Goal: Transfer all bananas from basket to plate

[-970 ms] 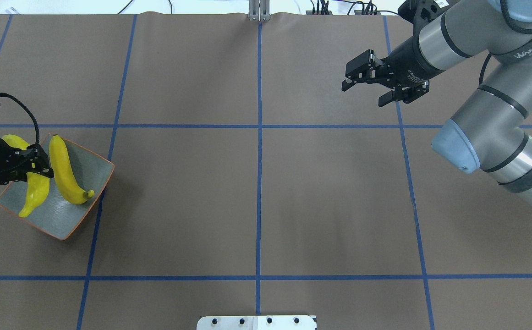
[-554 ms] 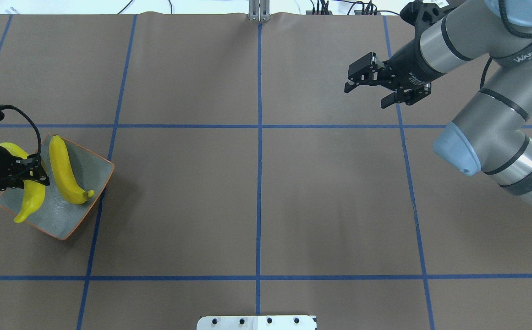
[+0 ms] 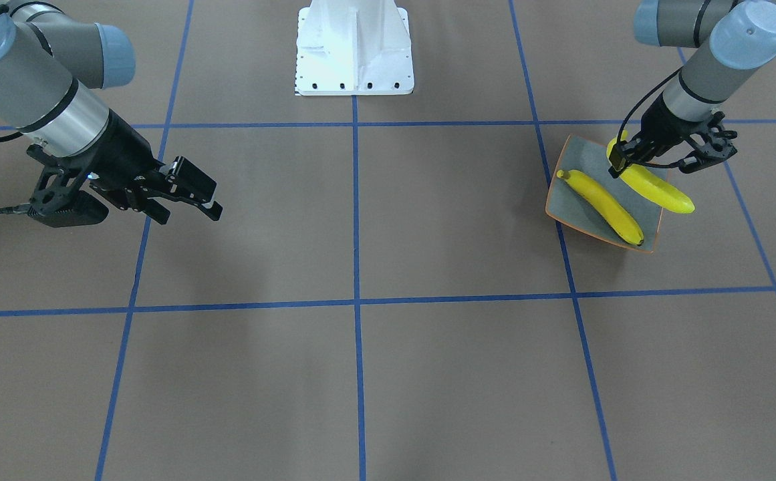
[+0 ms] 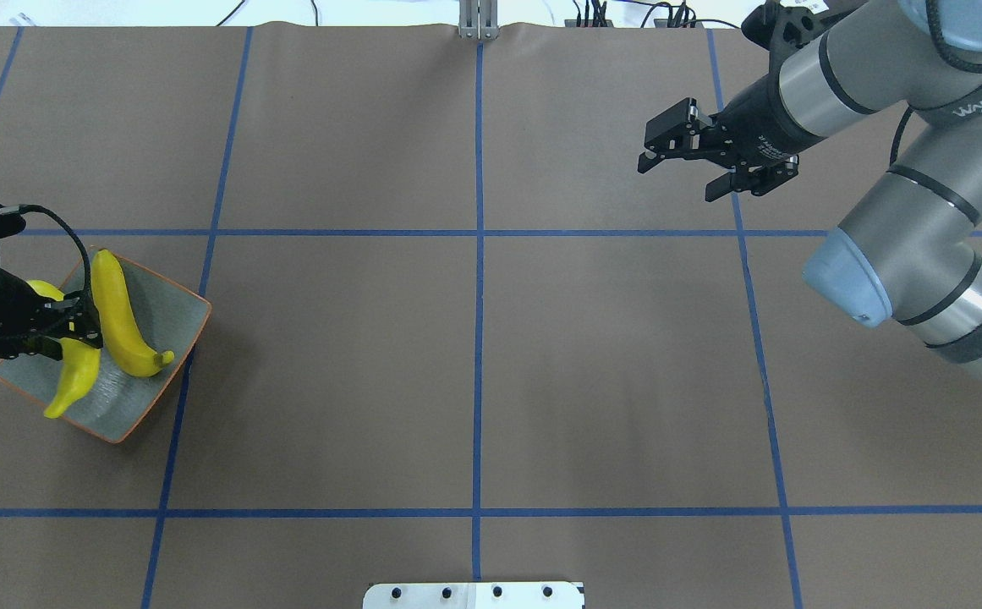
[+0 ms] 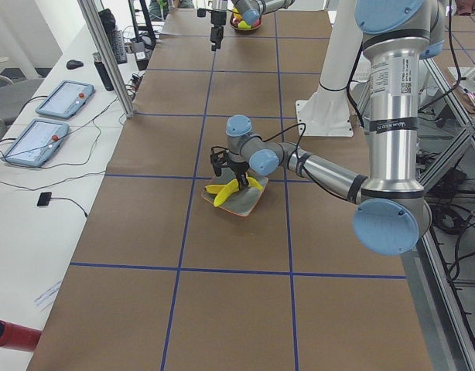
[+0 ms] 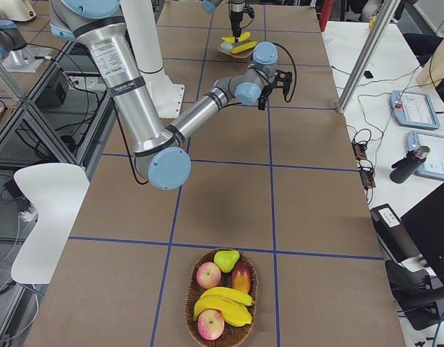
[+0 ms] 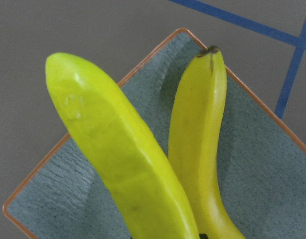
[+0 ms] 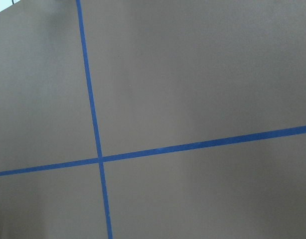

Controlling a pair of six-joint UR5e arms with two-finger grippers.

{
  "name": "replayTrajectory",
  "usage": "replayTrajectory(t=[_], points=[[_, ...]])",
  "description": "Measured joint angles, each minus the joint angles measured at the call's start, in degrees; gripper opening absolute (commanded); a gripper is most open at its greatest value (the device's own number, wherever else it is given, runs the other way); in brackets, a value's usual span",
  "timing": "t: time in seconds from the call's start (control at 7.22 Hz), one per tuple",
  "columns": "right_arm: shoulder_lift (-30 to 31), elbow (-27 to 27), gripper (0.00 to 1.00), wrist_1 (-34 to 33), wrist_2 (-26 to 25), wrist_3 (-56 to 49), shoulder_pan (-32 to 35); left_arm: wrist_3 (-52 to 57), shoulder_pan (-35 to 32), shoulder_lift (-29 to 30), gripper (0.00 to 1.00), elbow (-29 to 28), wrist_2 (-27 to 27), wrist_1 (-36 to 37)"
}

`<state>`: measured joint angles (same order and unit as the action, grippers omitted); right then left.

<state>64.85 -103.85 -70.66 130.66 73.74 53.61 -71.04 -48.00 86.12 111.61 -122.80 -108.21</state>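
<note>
The grey-blue plate (image 4: 178, 321) with an orange rim sits at the table's left edge. One yellow banana (image 4: 123, 317) lies on it. My left gripper (image 4: 76, 328) is shut on a second banana (image 4: 74, 376), held just over the plate's outer side with its tip past the rim. In the left wrist view the held banana (image 7: 118, 159) sits beside the lying banana (image 7: 200, 134). My right gripper (image 4: 675, 179) hangs open and empty over the far right of the table. The basket (image 6: 189, 303) at the robot's right end of the table holds two more bananas (image 6: 225, 303).
The basket also holds apples (image 6: 209, 275) and a pear (image 6: 225, 259). The robot's white base (image 3: 354, 47) stands at the middle of its side of the table. Blue tape lines grid the brown table cover. Tablets and cables lie on a side bench (image 5: 52, 124).
My left gripper has shifted a little over the plate with the banana still in it, and the banana now hangs lower. The right gripper has hardly moved.
</note>
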Motion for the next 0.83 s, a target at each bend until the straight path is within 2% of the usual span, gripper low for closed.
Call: replayTrajectory(t=[0.42,0.83], points=[[0.4,-0.7,1.0,0.0,0.0,0.0,0.1,0.0,0.7,0.6,1.0,-0.1,0.2,-0.1],[1.9,-1.0,1.0,0.0,-0.3,0.0,0.9,0.1,-0.2,3.8,1.0,1.3,-0.3,-0.6]])
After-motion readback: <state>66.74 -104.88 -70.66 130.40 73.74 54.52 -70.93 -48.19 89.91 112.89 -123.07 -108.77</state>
